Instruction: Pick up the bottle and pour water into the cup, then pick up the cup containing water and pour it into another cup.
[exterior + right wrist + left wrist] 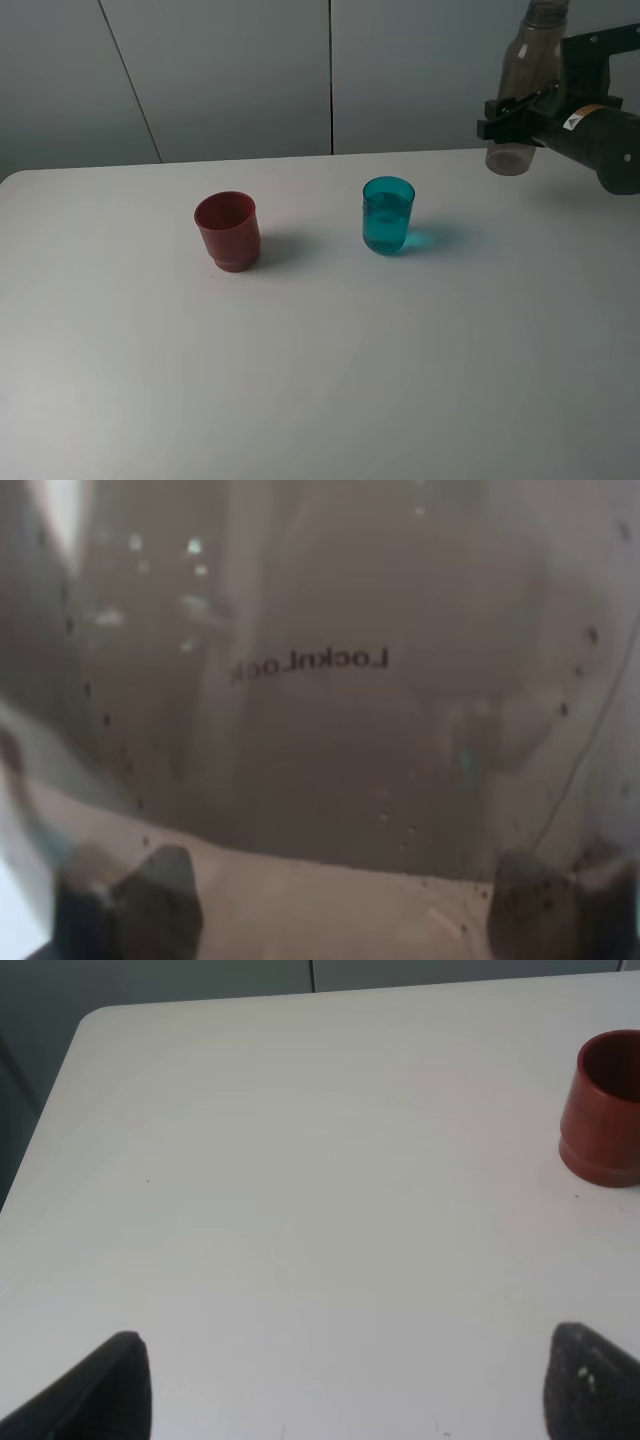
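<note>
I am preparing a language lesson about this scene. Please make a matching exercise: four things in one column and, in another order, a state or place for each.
Column A
1. bottle
2. teal cup
3. red cup
4. left end effector

Column B
a. open, holding nothing
b. opaque, standing on the table, left of the other cup
c. lifted off the table, gripped by the right end effector
d. translucent, standing on the table

Pairs: 1-c, 2-d, 3-b, 4-a
</note>
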Controlling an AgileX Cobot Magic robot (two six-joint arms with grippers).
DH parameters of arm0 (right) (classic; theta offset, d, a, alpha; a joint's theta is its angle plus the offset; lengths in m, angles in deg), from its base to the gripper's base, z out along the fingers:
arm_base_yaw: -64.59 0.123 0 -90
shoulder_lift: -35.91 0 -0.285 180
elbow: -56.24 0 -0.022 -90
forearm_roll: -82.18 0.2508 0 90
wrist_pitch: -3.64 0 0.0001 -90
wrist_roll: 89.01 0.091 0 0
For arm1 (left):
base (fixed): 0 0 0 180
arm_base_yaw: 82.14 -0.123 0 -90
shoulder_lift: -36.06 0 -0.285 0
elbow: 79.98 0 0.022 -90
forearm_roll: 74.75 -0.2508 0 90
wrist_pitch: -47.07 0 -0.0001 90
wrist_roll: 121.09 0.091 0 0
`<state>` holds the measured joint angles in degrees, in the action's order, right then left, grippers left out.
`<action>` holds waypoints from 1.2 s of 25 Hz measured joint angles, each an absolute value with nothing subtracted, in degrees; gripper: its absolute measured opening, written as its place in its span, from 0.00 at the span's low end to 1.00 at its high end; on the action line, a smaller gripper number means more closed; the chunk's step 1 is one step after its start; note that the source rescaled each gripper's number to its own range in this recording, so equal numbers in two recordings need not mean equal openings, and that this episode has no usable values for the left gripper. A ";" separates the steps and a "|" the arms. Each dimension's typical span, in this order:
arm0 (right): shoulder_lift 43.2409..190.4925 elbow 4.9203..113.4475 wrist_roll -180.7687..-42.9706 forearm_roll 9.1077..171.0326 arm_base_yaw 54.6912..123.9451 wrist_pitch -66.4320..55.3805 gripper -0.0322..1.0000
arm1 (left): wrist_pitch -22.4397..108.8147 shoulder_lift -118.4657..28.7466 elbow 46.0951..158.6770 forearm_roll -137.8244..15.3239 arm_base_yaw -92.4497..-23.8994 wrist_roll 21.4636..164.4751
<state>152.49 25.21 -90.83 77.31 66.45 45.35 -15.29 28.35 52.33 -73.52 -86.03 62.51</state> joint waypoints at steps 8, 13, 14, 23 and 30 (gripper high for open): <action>160.88 28.59 -87.08 73.36 66.19 50.93 0.08 | -15.29 28.35 52.33 -73.52 -86.03 62.51; 165.21 34.56 -79.39 66.92 66.19 51.43 0.08 | -15.29 28.35 52.33 -73.52 -86.03 62.51; 165.91 35.60 -77.68 65.06 66.19 51.43 0.08 | -15.29 28.35 52.33 -73.52 -86.03 62.51; 170.78 40.71 -75.12 57.52 66.19 51.34 0.08 | -15.29 28.35 52.33 -73.52 -86.03 62.51; 173.14 41.23 -75.12 57.52 66.19 49.85 0.08 | -15.29 28.35 52.33 -73.52 -86.03 62.51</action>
<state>173.14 41.23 -75.12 57.52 66.19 49.85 -15.29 28.35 52.33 -73.52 -86.03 62.51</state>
